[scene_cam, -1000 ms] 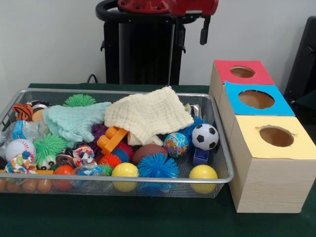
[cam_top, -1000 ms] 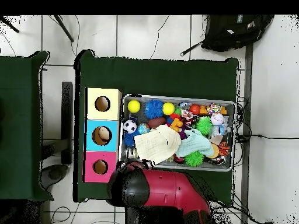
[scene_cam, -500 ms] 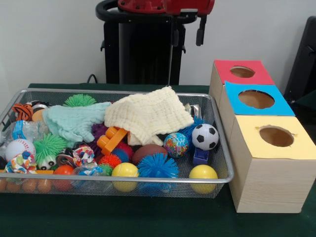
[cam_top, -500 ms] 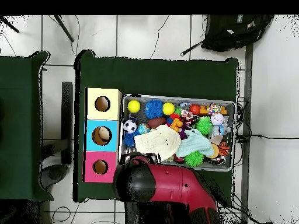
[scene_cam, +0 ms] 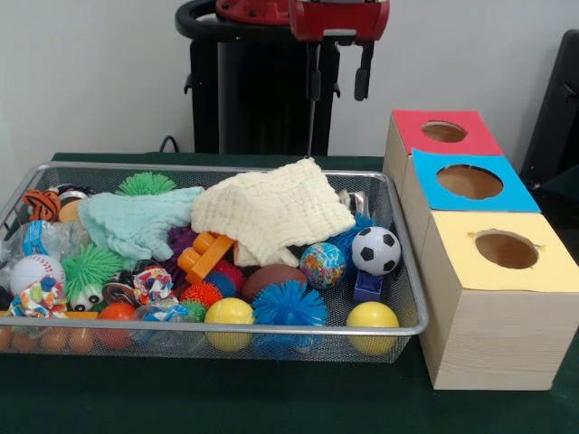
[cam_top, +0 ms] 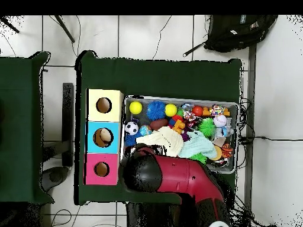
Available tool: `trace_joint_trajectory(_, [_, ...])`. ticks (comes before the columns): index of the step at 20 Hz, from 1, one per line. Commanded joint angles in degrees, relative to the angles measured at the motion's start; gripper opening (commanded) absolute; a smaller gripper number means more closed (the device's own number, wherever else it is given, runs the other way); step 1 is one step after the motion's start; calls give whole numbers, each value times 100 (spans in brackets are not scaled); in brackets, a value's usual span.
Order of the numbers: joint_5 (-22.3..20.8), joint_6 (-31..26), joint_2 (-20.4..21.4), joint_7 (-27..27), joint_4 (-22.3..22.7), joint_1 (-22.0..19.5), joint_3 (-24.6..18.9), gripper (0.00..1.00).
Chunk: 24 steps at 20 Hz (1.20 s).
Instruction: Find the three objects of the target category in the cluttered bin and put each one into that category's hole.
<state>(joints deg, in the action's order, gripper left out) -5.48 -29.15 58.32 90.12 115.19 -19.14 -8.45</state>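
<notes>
a wire bin (scene_cam: 398, 330) heaped with balls and toys, the open, empty claw (scene_cam: 336, 83) above its far edge over a cream cloth (scene_cam: 271, 210) that could snag or hide targets beside three holed boxes (scene_cam: 493, 262).

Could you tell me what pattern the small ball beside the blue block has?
The small ball is white with black patches, a football pattern, clearest in the front view.

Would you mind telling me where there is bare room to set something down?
Bare green table runs along the front of the wire bin. The bin itself is packed with toys under the yellow cloth and mint cloth.
</notes>
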Motion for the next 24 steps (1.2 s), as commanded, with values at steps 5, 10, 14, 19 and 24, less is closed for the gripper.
trace_joint_trajectory(5, [-473,305,-599,312,-778,-107,-41,100])
trace_joint_trajectory(10, [-522,207,-620,148,-887,-221,-123,100])
trace_joint_trajectory(14, [-647,-18,-651,57,-1158,-253,-79,100])
trace_joint_trajectory(19, [-752,-67,-657,68,-1243,-300,-94,100])
trace_joint_trajectory(24, [-806,-37,-777,92,-1360,-366,-155,100])
